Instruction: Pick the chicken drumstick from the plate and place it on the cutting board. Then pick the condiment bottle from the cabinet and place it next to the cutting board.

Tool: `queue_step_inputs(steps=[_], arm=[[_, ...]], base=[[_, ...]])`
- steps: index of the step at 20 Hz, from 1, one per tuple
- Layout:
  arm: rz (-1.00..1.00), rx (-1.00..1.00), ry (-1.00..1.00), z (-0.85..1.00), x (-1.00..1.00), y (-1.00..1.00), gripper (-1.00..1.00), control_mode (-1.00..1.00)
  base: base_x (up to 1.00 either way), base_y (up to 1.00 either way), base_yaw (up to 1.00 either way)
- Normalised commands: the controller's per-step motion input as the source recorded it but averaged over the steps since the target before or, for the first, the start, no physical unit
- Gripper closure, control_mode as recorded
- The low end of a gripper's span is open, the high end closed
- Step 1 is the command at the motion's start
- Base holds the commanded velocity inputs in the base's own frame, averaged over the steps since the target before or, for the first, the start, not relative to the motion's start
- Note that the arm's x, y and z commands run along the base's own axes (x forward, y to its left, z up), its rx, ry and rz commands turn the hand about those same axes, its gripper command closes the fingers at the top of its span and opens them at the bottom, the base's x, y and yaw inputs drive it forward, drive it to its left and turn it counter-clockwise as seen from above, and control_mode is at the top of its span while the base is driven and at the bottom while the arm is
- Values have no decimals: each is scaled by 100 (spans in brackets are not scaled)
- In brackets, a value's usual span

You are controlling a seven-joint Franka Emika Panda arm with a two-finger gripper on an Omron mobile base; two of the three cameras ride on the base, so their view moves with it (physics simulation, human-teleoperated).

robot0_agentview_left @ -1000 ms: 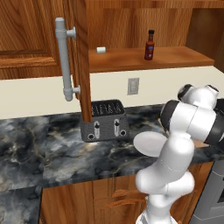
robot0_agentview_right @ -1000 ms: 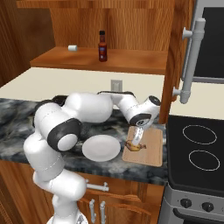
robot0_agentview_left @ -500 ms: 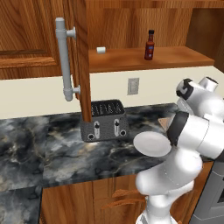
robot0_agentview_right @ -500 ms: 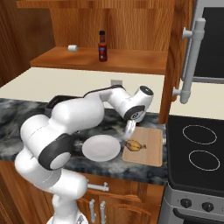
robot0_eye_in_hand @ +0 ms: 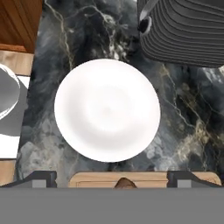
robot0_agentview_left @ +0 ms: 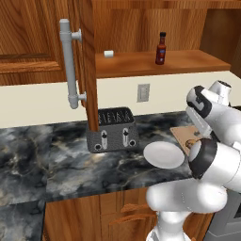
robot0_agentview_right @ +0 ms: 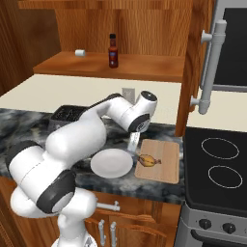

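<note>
The claw (robot0_agentview_right: 134, 144) stood released and empty above the gap between the plate and the chicken drumstick (robot0_agentview_right: 148, 160), which lay on the cutting board (robot0_agentview_right: 166, 164) beside the bare plate (robot0_agentview_right: 112, 163), leaving the condiment bottle (robot0_agentview_right: 113, 51) waiting high above in the cabinet (robot0_agentview_right: 144, 67).

Glossy white rounded arm (robot0_agentview_right: 77, 140) segments, dark joint bands, small markings near the hand.

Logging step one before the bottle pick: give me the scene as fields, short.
drumstick: chicken drumstick lies on the cutting board
plate: plate bare, on the counter left of the board
pincer: pincer open, holding nothing, above the gap between plate and board
bottle: condiment bottle upright on the cabinet shelf
cabinet door: open
toaster: toaster behind the plate
</note>
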Motion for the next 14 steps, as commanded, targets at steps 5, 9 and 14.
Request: queue_step_inputs(steps=[5, 9, 14], arm=[[4, 0, -10, 7, -33, 28, -100, -100], [2, 0, -12, 16, -38, 23, -100, -100], [0, 0, -7, 24, -38, 25, -100, -100]], base=[[0, 0, 0], [0, 0, 0], [0, 0, 0]])
